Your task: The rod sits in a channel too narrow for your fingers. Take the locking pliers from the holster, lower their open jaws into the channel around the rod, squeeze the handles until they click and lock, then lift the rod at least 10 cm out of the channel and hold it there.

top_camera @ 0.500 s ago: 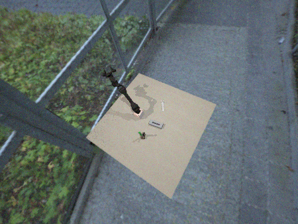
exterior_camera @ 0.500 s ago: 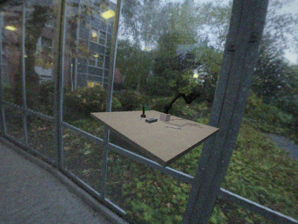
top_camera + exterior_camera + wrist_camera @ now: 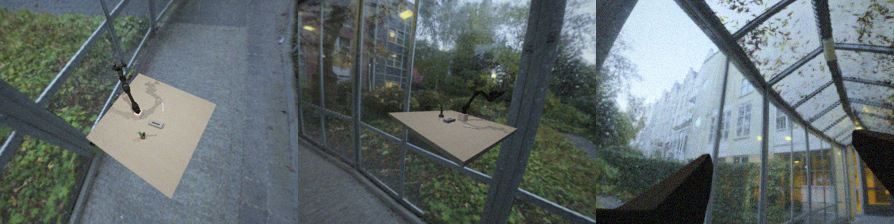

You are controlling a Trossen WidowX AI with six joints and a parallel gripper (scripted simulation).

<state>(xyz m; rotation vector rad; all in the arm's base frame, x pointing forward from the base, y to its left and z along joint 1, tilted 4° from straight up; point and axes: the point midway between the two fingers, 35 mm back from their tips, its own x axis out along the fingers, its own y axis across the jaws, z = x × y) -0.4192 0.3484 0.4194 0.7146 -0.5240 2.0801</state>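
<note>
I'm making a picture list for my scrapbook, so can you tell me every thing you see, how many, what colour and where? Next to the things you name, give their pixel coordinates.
table top [image 3: 185, 142] [image 3: 440, 129]: one, tan, under the small things
grey block with dark slots [image 3: 160, 126] [image 3: 449, 120]: one, grey, on the table top
small dark stand with a green part [image 3: 142, 136] [image 3: 441, 116]: one, dark and green, beside the block
thin strip [image 3: 163, 106] [image 3: 469, 126]: one, white, flat on the table top
arm base [image 3: 140, 114] [image 3: 463, 116]: one, pinkish, on the table top
glass wall frames: many, grey, around the table top
plants: many, green, outside
buildings: grey and pale, beyond the glass
arm [image 3: 130, 96] [image 3: 470, 100]: one, black, raised
fingers [image 3: 75, 112]: two, dark, wide open
</note>
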